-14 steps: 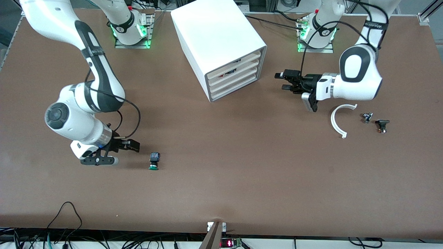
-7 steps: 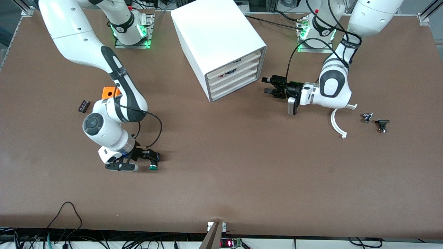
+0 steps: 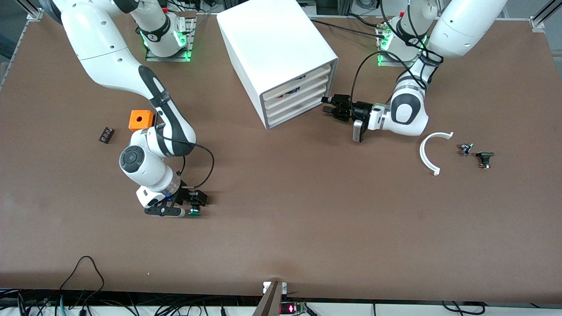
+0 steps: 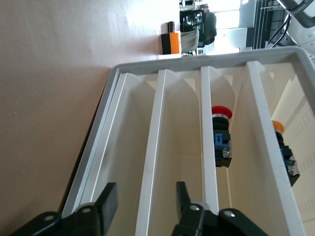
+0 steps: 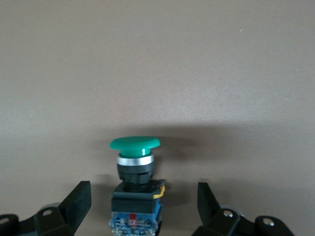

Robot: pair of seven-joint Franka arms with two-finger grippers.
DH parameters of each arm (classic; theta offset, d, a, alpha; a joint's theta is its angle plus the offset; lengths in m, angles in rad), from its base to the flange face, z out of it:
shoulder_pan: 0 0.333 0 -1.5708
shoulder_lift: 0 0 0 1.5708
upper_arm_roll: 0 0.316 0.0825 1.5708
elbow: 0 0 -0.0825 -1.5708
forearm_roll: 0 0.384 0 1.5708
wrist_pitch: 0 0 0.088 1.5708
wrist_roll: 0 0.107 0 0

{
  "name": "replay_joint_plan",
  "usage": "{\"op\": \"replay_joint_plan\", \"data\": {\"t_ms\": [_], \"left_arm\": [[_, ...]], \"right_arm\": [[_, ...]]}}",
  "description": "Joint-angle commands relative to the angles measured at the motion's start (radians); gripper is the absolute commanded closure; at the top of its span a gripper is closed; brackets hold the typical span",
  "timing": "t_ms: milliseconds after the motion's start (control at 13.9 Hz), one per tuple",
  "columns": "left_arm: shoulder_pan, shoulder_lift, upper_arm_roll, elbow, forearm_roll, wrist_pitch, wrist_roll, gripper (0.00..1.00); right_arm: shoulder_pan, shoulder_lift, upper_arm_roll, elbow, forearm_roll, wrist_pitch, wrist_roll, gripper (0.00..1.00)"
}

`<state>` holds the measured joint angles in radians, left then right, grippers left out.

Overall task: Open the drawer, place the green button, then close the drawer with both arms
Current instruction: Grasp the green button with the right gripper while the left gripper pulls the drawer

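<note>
The green-capped button point(image 3: 195, 211) lies on its side on the table toward the right arm's end. My right gripper point(image 3: 196, 202) is low over it, open, with a finger on each side of the black body and not touching it. In the right wrist view the button point(image 5: 136, 169) lies between the open fingers point(image 5: 78, 199). The white cabinet point(image 3: 276, 48) stands at mid-table with all four drawers shut. The lowest drawer point(image 3: 295, 116) is shut. My left gripper point(image 3: 328, 107) is open just in front of the drawer fronts. In the left wrist view its fingers point(image 4: 106, 201) span the lower drawer fronts point(image 4: 125, 162).
An orange cube point(image 3: 141, 120) and a small black part point(image 3: 106, 134) lie near the right arm. A white curved strip point(image 3: 430, 151), a small silver part point(image 3: 465, 149) and a black part point(image 3: 484, 159) lie toward the left arm's end. Red- and orange-capped buttons point(image 4: 220, 140) sit in upper drawers.
My right gripper has moved to the button and now straddles it. My left gripper has moved toward the cabinet and now stands right at the drawer fronts.
</note>
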<state>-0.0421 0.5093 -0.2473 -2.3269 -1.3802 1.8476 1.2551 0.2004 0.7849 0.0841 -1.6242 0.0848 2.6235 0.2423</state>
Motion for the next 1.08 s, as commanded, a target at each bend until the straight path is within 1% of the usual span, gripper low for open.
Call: {"op": "replay_joint_plan", "data": {"t_ms": [0,144,287,359,431,503,646,790,862,934,1006], "left_arm": [[-0.019,0.023,-0.01,0.0,-0.034,0.012,0.035,0.48],[-0.036,0.025,-0.01,-0.005,-0.037,0.012,0.035,0.49],[-0.057,0.032,-0.01,-0.008,-0.039,0.012,0.035,0.51],[-0.065,0.035,-0.01,-0.014,-0.049,0.012,0.035,0.51],[-0.07,0.037,-0.01,-0.022,-0.069,0.012,0.036,0.51],[-0.087,0.037,-0.01,-0.026,-0.075,0.012,0.041,0.56],[-0.105,0.038,-0.01,-0.026,-0.094,0.012,0.043,0.75],[-0.108,0.038,-0.01,-0.026,-0.097,0.012,0.043,0.9],[-0.116,0.04,-0.01,-0.026,-0.1,0.012,0.043,0.92],[-0.122,0.046,-0.01,-0.026,-0.105,0.012,0.043,0.97],[-0.122,0.057,-0.01,-0.026,-0.105,0.012,0.043,1.0]], "right_arm": [[0.02,0.01,-0.003,0.02,0.01,0.004,0.005,0.29],[0.02,0.01,-0.003,0.02,0.007,0.0,-0.001,0.56],[0.02,0.005,-0.003,0.02,0.006,-0.02,-0.001,0.86],[0.02,0.001,-0.003,0.021,0.004,-0.04,-0.001,1.0],[0.014,-0.002,-0.004,0.039,0.006,-0.077,-0.001,1.0],[0.011,-0.015,-0.004,0.059,0.006,-0.136,0.002,1.0],[0.01,-0.041,-0.007,0.128,0.012,-0.265,0.008,1.0],[0.008,-0.084,-0.012,0.148,0.012,-0.35,0.012,1.0],[0.008,-0.102,-0.013,0.149,0.012,-0.384,0.018,1.0],[0.008,-0.123,-0.015,0.152,0.01,-0.426,0.047,1.0],[0.008,-0.145,-0.014,0.164,0.009,-0.475,0.08,1.0]]}}
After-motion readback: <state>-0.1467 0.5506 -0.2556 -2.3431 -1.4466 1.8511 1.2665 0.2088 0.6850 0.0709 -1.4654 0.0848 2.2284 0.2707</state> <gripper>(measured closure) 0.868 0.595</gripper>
